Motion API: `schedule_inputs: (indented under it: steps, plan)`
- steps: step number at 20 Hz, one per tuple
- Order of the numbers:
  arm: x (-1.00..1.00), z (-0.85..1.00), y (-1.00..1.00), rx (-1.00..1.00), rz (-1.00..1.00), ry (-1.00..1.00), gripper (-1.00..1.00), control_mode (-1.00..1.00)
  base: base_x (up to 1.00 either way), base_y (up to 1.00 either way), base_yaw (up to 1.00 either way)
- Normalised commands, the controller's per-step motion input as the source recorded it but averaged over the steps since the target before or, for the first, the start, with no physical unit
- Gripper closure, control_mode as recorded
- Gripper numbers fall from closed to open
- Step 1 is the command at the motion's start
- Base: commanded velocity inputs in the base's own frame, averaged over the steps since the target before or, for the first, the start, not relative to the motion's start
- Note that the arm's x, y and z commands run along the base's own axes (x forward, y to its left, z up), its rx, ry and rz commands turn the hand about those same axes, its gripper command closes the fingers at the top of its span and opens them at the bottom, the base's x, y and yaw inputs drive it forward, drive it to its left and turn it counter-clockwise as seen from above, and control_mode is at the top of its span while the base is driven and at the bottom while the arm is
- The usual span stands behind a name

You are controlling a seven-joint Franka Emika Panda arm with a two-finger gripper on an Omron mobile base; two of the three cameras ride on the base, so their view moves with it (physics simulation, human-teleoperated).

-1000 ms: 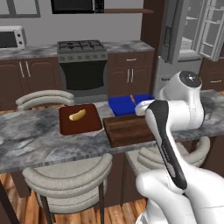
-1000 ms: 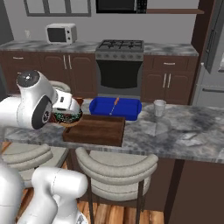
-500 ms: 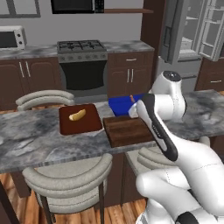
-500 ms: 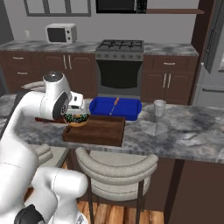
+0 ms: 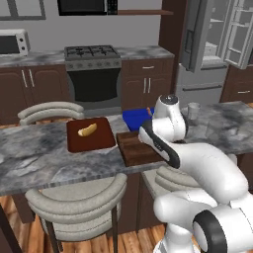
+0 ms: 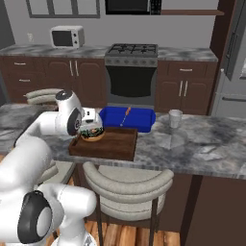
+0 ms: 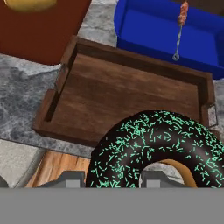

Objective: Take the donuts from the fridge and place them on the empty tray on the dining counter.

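Observation:
My gripper (image 6: 91, 128) is shut on the donut with dark chocolate frosting (image 6: 91, 131) and light sprinkles, holding it just over the near edge of the dark wooden tray (image 6: 113, 146). The tray sits on the marbled dining counter (image 6: 202, 149) with nothing lying in it. In the hand view the donut (image 7: 159, 151) hangs between my fingertips (image 7: 72, 179), close above the tray's (image 7: 131, 94) near rim. In the left base view my arm covers part of the tray (image 5: 129, 150). The grey fridge (image 5: 207, 49) stands at the back right with a door swung open.
A blue oblong dish (image 6: 127, 118) holding a skewer (image 7: 180, 26) lies just behind the tray. A reddish board (image 5: 90, 134) with a bread roll (image 5: 87, 130) lies to the tray's left. A cup (image 6: 175, 118) stands to its right. Padded stools (image 6: 127, 182) line the counter's near side.
My arm has reached forward and slightly down, carrying the chocolate donut from the near side towards the tray. The grip stays the same.

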Motion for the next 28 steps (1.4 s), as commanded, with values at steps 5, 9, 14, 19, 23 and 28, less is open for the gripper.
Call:
schedule_inputs:
  steps: [5,9,14,19,23,28]
  plan:
    - [0.54,-0.02,0.11,0.0,0.0,0.15,1.0,-1.0,0.0,0.0,0.0]
    - [0.41,-0.03,0.18,0.0,0.01,0.17,1.0,-1.0,0.0,0.0,0.0]
    - [0.42,-0.26,0.22,0.0,0.0,0.08,1.0,-1.0,0.0,0.0,0.0]
    - [0.43,-0.42,0.16,-0.01,0.0,0.04,1.0,-1.0,0.0,0.0,0.0]
    - [0.4,-0.59,0.0,-0.03,0.0,0.0,1.0,-1.0,0.0,0.0,0.0]
    - [0.42,-0.42,0.0,0.0,0.0,0.0,1.0,-1.0,0.0,0.0,0.0]
